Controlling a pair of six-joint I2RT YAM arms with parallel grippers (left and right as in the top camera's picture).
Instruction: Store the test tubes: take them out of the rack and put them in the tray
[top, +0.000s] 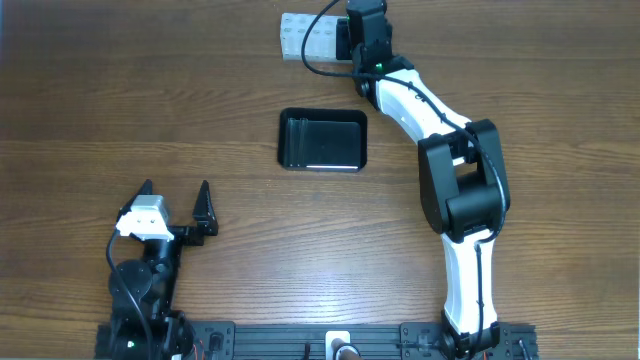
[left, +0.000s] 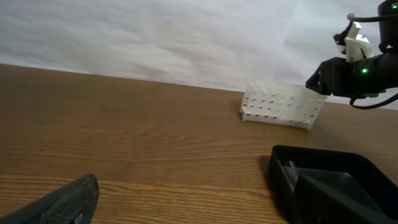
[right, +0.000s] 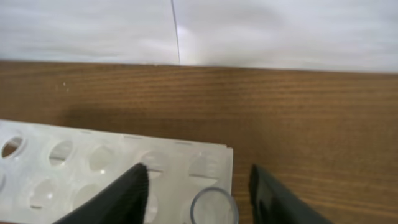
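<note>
Rack (top: 308, 37) is lying flat on the table (top: 120, 90), a white block with rows of round holes. Tube (right: 214, 205) is standing upright in a hole at the rack's end nearest the right arm; only its clear round rim is showing. Right gripper (right: 198, 177) is hovering over that same end of the rack. Its fingers (right: 121, 196) are spread and straddling the tube, one on each side, with a gap showing between each finger and the rim, so it is released and not gripping. Tray (top: 322, 140), black and shallow, is sitting near the rack on the side toward the arm bases, apart from it. In the left wrist view faint pale streaks are showing inside the tray at one wall, and I cannot tell what they are. Left gripper (top: 176, 197) is sitting well apart from the rack, beyond the tray and close to the left arm's base, jaws standing wide and grasping nothing.
</note>
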